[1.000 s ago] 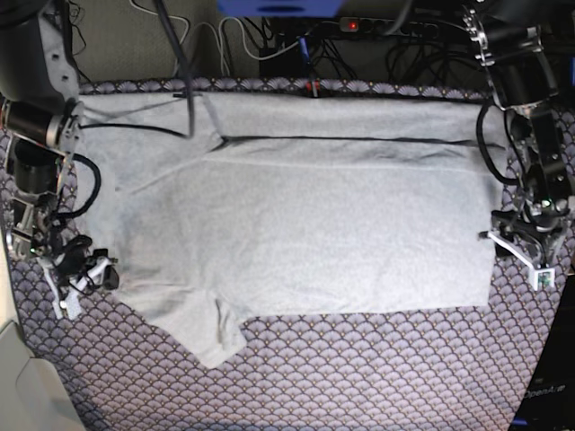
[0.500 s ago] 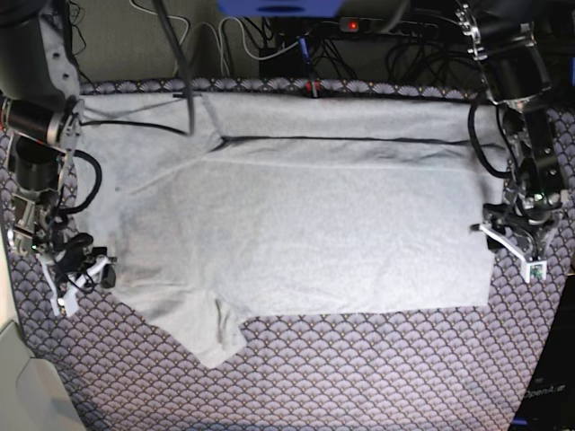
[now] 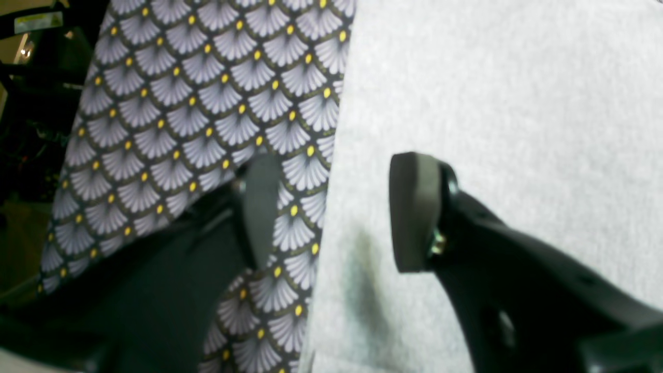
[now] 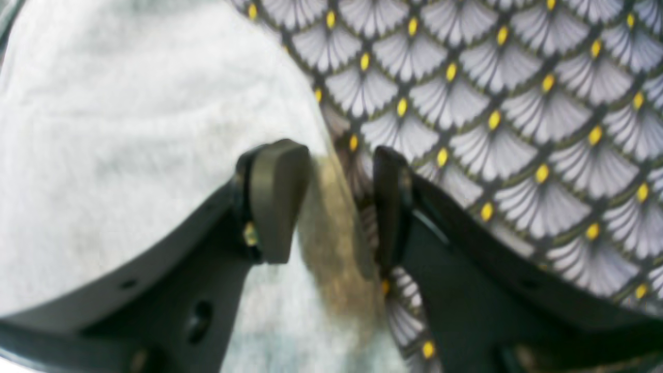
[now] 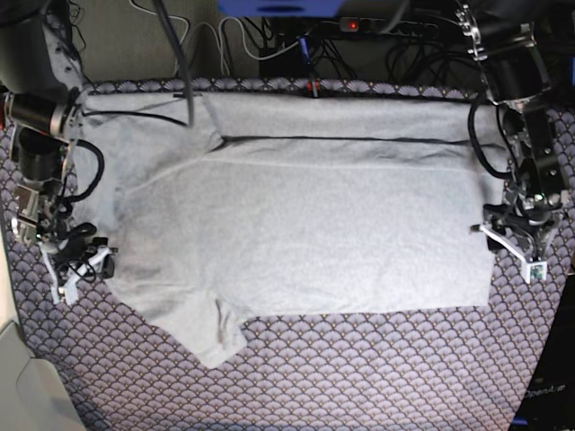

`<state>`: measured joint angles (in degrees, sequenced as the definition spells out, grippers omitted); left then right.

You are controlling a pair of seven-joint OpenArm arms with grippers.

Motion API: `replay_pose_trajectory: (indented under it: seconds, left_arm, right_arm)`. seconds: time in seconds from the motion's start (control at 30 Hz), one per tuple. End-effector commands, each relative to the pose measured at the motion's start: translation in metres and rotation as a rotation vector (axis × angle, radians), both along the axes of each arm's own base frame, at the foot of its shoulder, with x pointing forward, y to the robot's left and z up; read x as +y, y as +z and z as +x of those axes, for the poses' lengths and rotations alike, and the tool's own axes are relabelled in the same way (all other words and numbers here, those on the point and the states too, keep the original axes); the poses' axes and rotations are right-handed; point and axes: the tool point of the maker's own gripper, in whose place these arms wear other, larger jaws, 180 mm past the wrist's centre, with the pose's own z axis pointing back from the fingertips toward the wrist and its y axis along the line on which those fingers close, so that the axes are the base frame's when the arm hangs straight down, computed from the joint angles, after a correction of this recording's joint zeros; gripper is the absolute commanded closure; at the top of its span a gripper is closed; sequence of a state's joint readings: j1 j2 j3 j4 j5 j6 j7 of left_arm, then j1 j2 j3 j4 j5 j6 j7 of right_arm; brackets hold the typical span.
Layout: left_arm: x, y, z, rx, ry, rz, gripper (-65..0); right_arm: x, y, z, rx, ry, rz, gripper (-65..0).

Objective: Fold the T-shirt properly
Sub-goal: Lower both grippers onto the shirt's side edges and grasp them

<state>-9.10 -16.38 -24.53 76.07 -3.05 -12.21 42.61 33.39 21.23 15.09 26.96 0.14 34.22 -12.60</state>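
T-shirt has one fold done (far edge doubled over); rest left. Left gripper and right gripper jaws gape, straddling opposite edges, nothing pinched.

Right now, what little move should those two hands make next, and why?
Probably lower and close. The left hand and right hand are open, each straddling an edge of the T-shirt lying flat on the tablecloth, holding nothing yet. Gripping those edges would likely start the fold.
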Motion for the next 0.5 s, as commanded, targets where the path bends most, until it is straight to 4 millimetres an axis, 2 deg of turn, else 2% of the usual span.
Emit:
replay_pose_trajectory:
  seconds: [0.0,0.27,0.47]
  left_arm:
    - [0.0085,0.0212,0.0106,-0.06,0.003,0.028,-33.6]
    - [0.0085,0.0212,0.0106,-0.06,0.003,0.028,-33.6]
    - [0.0086,0.0237,0.0129,-0.067,0.003,0.028,-33.6]
  right_arm:
    - [-0.0067,0.0183,0.0126,-0.05,-0.011,-0.005,-25.6]
    - [-0.0069,0.0112,0.0059,-0.036,-0.01,-0.007,-24.0]
    - [-0.0108,0.014,0.0066,-0.044,-0.02,-0.008,-4.4]
